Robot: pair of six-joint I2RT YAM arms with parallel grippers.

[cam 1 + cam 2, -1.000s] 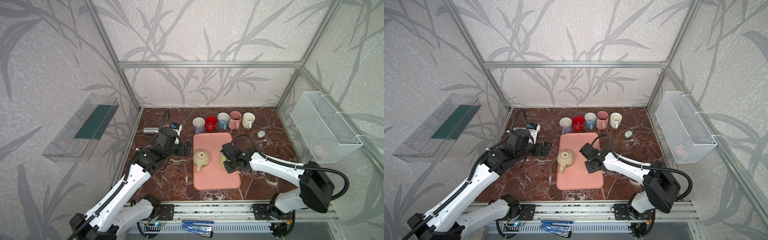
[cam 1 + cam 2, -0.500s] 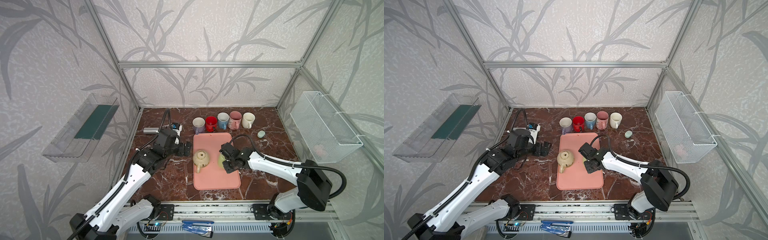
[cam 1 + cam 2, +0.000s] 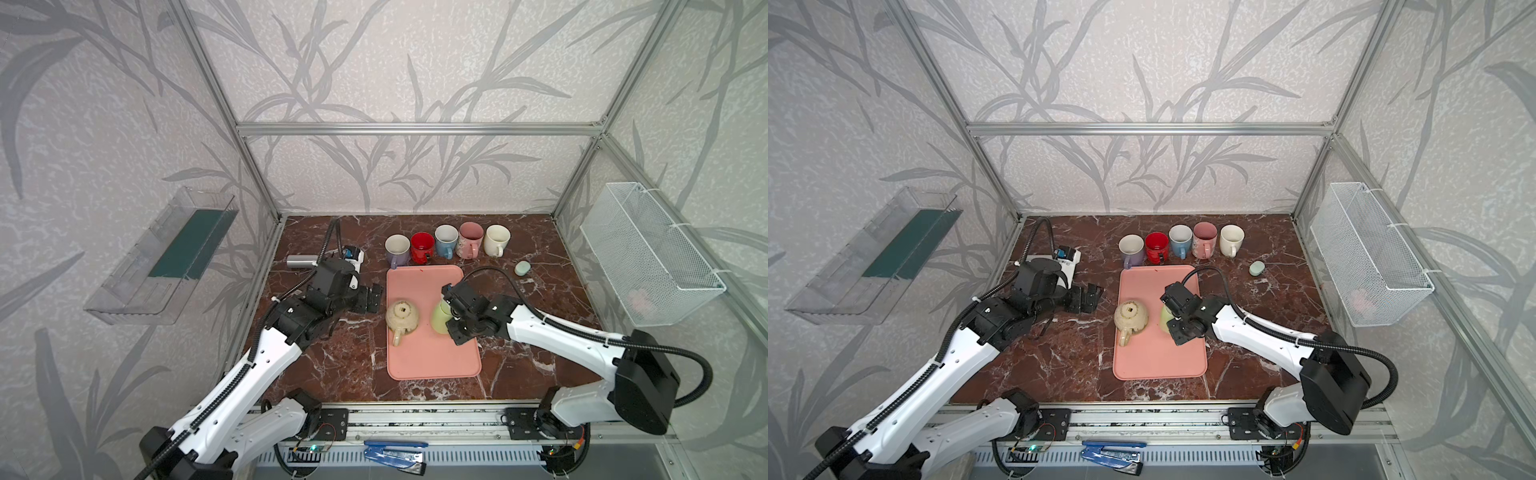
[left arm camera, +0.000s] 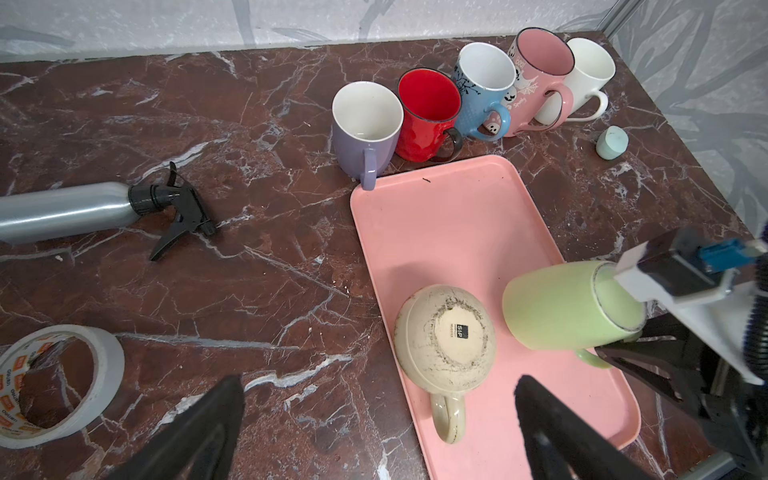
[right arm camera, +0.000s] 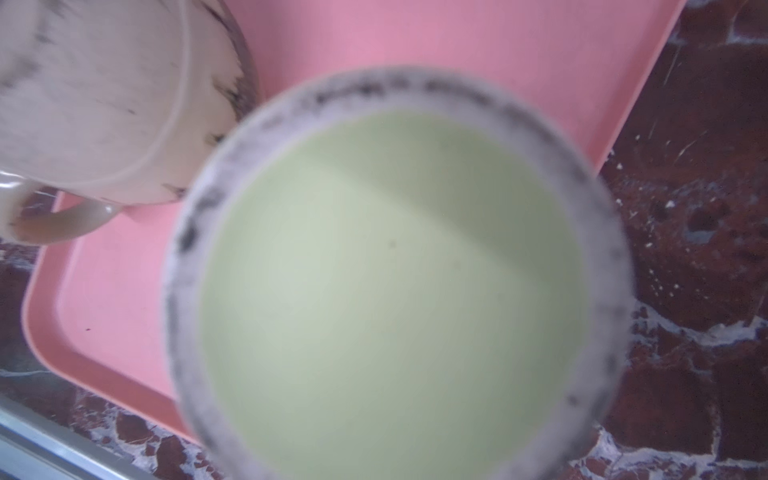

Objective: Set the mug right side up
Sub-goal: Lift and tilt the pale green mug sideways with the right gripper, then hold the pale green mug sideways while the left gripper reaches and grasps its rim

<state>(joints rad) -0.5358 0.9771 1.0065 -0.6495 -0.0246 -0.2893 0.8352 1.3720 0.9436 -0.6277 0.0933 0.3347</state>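
Mugs fill this scene, all set around a pink tray on the marble table. On the tray's right half the green mug is tilted, with its scuffed base turned up toward the right gripper and its mouth toward the tray. The rim is hidden, so I cannot tell whether it touches the tray. The right gripper's black fingers are pinched on the mug's handle, near the tray's right edge. The right wrist view shows the mug's base, blurred and very close.

On the tray's left half, just beside the green mug, a beige mug stands upside down. It has a sticker on its base, and its handle points to the tray's front. The left gripper hovers just off the tray's left edge, its fingers spread wide.

Behind the tray's far edge five mugs stand upright in a row: a lilac mug, red mug, blue mug, pink mug and white mug. Left of the tray a silver spray bottle lies on its side and a tape roll lies flat. A small pale green oval lies off the tray's far right corner.
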